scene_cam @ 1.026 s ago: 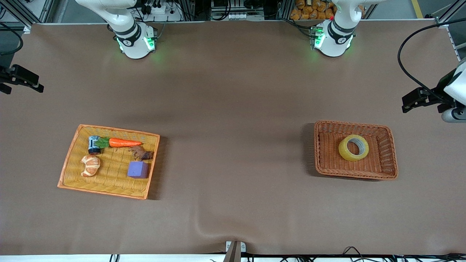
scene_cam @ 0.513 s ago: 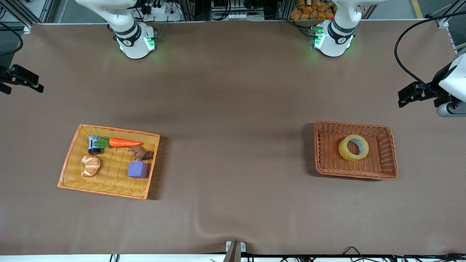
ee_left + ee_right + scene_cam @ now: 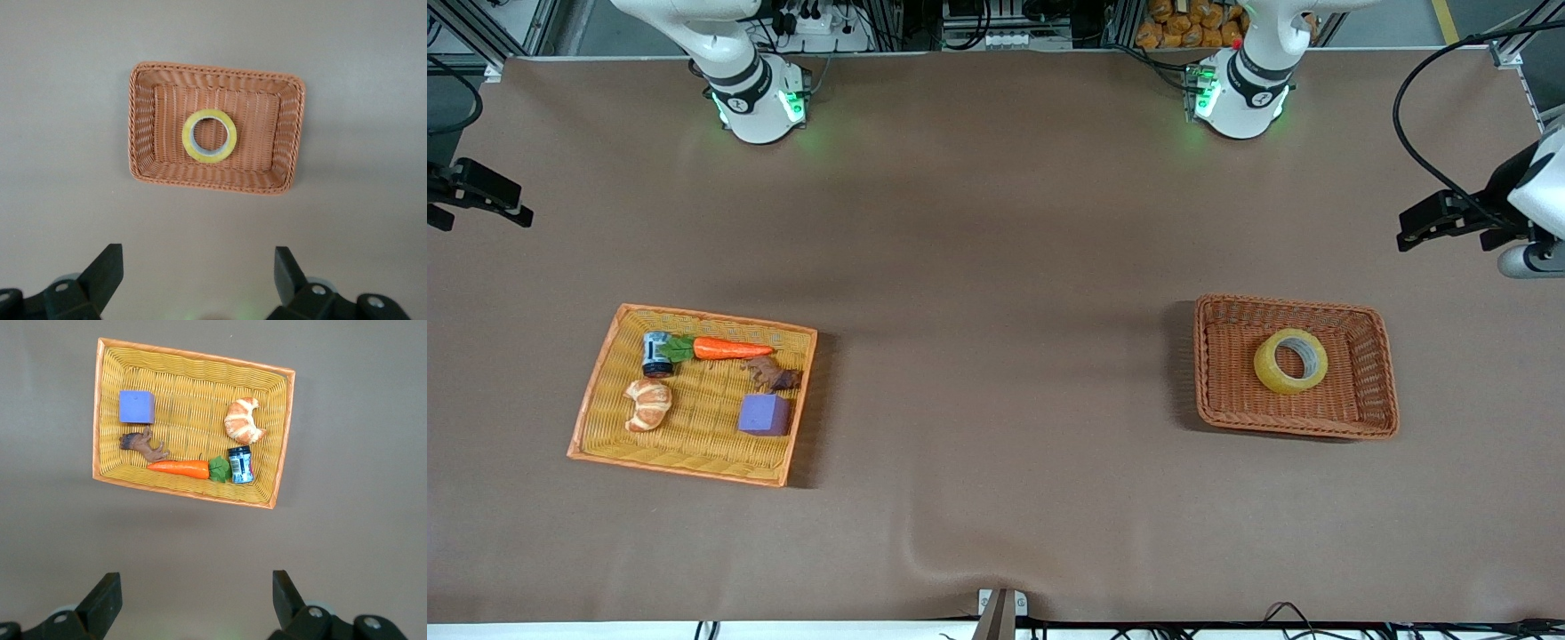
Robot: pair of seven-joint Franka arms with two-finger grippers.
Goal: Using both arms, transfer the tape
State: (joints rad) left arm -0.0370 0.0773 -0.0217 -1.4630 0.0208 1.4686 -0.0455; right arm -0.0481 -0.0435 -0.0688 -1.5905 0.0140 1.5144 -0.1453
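Observation:
The yellow tape roll lies flat in a brown wicker basket toward the left arm's end of the table; it also shows in the left wrist view. My left gripper is open and empty, high over the table beside that basket. Its hand shows at the edge of the front view. My right gripper is open and empty, high over the table beside a yellow wicker tray. Its hand shows at the other edge.
The yellow tray at the right arm's end holds a carrot, a croissant, a purple cube, a small can and a brown figure. Bare brown table lies between tray and basket.
My left arm's hand has shifted slightly up the front view, away from the basket. The right arm, the tape and both baskets have not moved.

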